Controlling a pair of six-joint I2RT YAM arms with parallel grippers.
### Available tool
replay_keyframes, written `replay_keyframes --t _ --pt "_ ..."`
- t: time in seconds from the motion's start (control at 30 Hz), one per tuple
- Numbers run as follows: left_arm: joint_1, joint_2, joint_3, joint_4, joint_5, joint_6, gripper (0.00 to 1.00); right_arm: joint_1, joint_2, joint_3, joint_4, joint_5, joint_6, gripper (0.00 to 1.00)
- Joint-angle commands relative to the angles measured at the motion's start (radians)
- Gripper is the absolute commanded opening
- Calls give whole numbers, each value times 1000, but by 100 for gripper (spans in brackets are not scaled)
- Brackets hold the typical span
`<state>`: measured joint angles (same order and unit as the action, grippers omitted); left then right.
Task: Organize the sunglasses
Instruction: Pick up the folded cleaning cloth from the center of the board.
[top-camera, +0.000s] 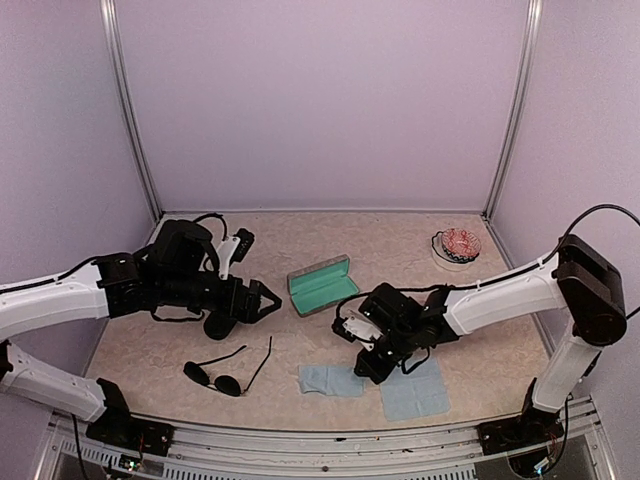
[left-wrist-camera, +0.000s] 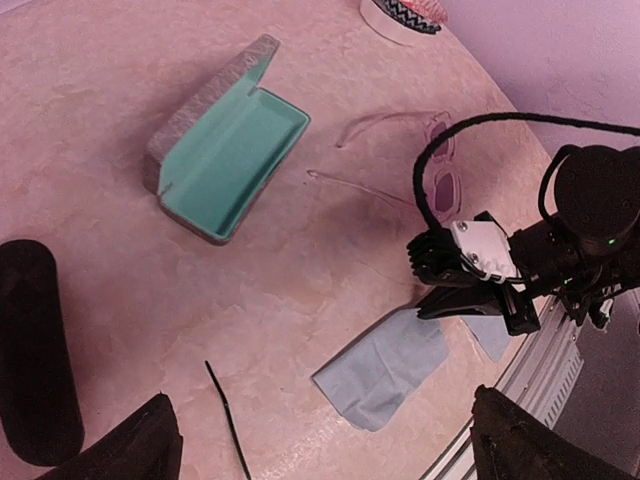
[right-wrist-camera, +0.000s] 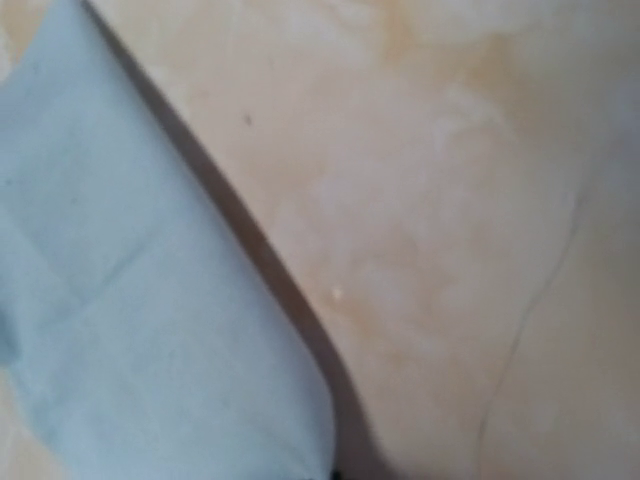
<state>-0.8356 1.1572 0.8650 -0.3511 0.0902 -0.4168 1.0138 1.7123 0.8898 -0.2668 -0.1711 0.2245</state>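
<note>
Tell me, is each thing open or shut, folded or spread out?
teal-lined case: open, empty
black oval case: looks shut
dark sunglasses: arms unfolded, lying flat
clear pink sunglasses: arms unfolded, lying flat
smaller blue cloth: a bit rumpled
larger blue cloth: spread flat
left gripper: open, holding nothing
right gripper: shut

The open grey rectangular case with teal lining lies mid-table, the clear pinkish plastic sunglasses to its right, the dark-lensed black wire sunglasses at front left, and a small pale blue cloth just beside a larger pale blue cloth at front centre.
</note>
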Motion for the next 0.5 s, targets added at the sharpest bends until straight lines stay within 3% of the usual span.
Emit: replay_keyframes --t 0.0,0.47 --pt "-83 109 56 5 11 -22 97 -10 -51 -41 -29 7 -23 0" --pt "-216 460 144 70 47 -82 77 -11 -132 -123 4 -7 -14 0"
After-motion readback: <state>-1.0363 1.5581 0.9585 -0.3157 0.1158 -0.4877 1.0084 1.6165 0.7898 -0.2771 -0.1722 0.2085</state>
